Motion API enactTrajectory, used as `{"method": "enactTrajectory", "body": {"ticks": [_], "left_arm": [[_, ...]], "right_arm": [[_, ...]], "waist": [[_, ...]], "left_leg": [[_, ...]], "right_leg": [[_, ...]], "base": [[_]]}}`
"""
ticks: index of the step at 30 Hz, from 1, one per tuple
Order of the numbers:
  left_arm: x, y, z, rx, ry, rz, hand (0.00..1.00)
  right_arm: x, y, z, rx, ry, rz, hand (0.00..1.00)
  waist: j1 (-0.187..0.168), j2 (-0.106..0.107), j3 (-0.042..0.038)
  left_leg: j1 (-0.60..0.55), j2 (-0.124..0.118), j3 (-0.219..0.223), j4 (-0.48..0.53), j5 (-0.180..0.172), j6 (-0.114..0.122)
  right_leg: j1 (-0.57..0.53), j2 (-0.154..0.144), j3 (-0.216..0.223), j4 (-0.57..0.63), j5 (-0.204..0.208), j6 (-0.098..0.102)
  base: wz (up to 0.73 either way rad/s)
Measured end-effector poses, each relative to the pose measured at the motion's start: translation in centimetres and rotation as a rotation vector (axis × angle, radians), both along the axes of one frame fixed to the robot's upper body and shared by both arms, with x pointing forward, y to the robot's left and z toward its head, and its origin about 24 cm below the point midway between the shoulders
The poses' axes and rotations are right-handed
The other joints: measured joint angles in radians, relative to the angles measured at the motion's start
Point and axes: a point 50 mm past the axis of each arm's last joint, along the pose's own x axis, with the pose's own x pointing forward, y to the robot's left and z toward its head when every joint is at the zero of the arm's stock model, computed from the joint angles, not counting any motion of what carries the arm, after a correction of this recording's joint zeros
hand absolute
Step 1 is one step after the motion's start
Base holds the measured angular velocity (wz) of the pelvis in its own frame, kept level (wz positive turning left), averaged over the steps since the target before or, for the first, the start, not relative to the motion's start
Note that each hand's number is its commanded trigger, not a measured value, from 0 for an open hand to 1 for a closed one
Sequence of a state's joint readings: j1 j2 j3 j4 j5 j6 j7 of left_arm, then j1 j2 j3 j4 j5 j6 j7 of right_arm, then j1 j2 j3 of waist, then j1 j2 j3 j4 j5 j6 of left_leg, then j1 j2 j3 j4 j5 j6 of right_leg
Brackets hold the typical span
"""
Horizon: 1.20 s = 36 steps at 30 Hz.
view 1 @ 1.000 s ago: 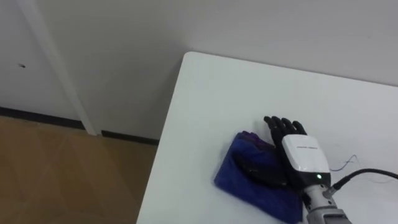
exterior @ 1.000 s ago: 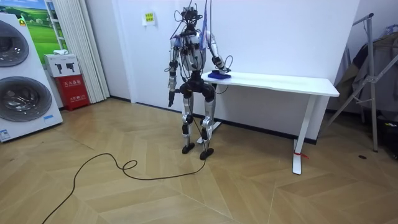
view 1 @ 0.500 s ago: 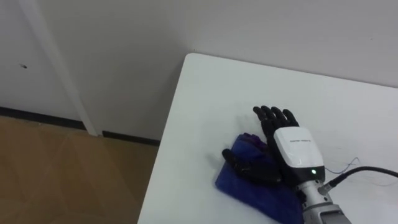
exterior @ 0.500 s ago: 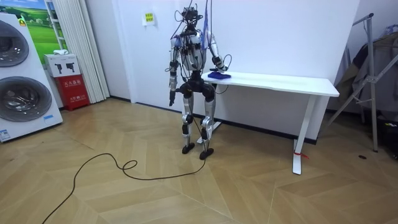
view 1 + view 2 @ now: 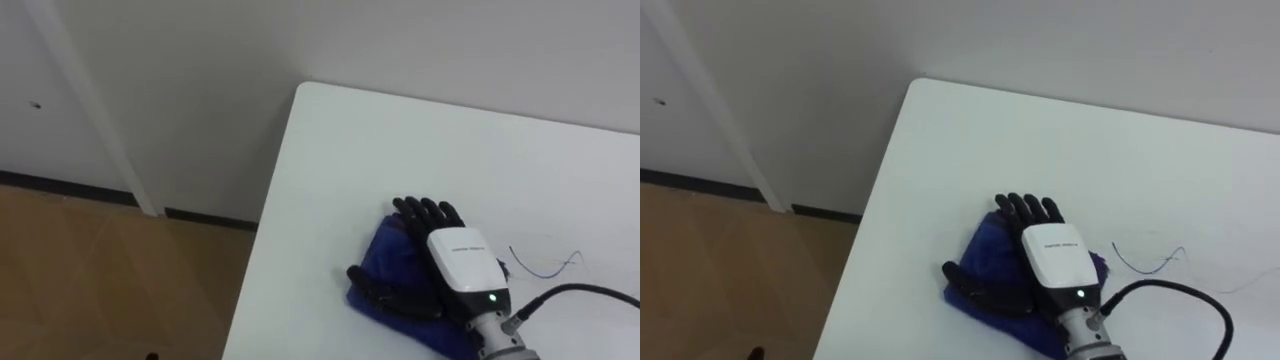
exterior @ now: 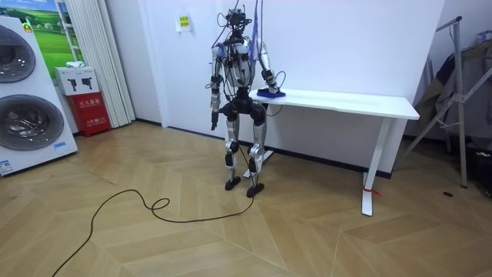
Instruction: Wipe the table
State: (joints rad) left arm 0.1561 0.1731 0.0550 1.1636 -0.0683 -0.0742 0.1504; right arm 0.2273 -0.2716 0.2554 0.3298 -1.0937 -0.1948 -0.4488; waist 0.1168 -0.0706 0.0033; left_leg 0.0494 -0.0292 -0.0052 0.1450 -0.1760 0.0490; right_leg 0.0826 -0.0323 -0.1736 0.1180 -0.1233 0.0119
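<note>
The right robot hand (image 5: 458, 268), fingers straight and pressed flat on the cloth (image 5: 386, 252), has slid back across the tabletop (image 5: 340, 150) toward the robot. The left robot hand (image 6: 214, 123) hangs beside its hip.

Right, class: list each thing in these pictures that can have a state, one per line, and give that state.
right hand: open, fingers straight, pressed flat on the cloth.
blue cloth: crumpled, lying on the table under the right hand.
white table: standing upright, with the cloth near its corner.
left hand: hanging at the robot's side, away from the table.
washing machine: door shut.
</note>
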Motion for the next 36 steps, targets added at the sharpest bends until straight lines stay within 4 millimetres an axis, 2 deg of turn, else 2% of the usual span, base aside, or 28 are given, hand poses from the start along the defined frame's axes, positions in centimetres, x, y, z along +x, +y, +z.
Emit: {"method": "enactTrajectory", "body": {"ticks": [9, 11, 18, 19, 24, 31, 36], "left_arm": [[0.1, 0.2, 0.1, -0.004, -0.006, -0.004, 0.0], [0.3, 0.2, 0.1, -0.008, -0.009, -0.01, 0.0], [0.5, 0.0, 0.1, -0.022, -0.017, -0.016, 0.0], [0.5, 0.0, 0.1, -0.022, -0.017, -0.016, 0.0], [0.4, 0.0, 0.1, -0.02, -0.016, -0.018, 0.0], [0.4, 0.0, 0.1, -0.019, -0.017, -0.017, 0.0], [0.6, 0.0, 0.2, -0.018, -0.025, -0.016, 0.0]], "right_arm": [[-0.5, -0.1, -0.3, -0.008, 0.018, -0.002, 0.0], [-0.7, -0.3, -0.6, -0.015, 0.026, -0.008, 0.0], [-1.0, -0.5, -1.5, -0.006, 0.033, -0.037, 0.0], [-0.9, -0.5, -1.6, -0.005, 0.032, -0.038, 1.0], [-1.0, -0.6, -1.7, 0.0, 0.021, -0.04, 1.0], [-0.1, -1.0, -0.3, 0.067, -0.094, -0.076, 1.0], [0.3, -0.4, 0.5, 0.128, -0.128, -0.069, 1.0]], "waist": [[0.0, -0.003, -0.002], [0.0, -0.007, -0.0052], [-0.001, -0.009, -0.0061], [-0.001, -0.009, -0.0062], [-0.001, -0.007, -0.0064], [-0.003, -0.007, -0.0066], [-0.003, -0.007, -0.0064]], "left_leg": [[-0.003, -0.001, 0.001, 0.001, 0.0, 0.0], [-0.001, -0.001, 0.002, 0.001, 0.0, 0.0], [0.006, -0.001, 0.0, 0.001, -0.001, 0.001], [0.006, -0.001, 0.001, 0.002, -0.001, 0.001], [0.006, -0.001, 0.001, 0.005, -0.001, 0.001], [0.013, -0.001, 0.0, 0.005, -0.002, 0.003], [0.012, -0.002, -0.002, 0.006, -0.002, 0.004]], "right_leg": [[-0.002, 0.0, 0.005, 0.0, 0.0, 0.0], [0.0, 0.001, 0.005, 0.0, 0.0, 0.0], [0.007, -0.001, 0.004, 0.0, 0.0, 0.0], [0.008, -0.001, 0.004, 0.0, 0.0, 0.0], [0.009, -0.001, 0.002, 0.0, 0.0, 0.0], [0.017, -0.002, 0.001, 0.0, -0.001, 0.001], [0.018, -0.003, 0.003, 0.0, -0.001, 0.001]], "base": [[0.0], [0.0], [0.0], [0.0], [0.0], [0.0], [0.0]]}}
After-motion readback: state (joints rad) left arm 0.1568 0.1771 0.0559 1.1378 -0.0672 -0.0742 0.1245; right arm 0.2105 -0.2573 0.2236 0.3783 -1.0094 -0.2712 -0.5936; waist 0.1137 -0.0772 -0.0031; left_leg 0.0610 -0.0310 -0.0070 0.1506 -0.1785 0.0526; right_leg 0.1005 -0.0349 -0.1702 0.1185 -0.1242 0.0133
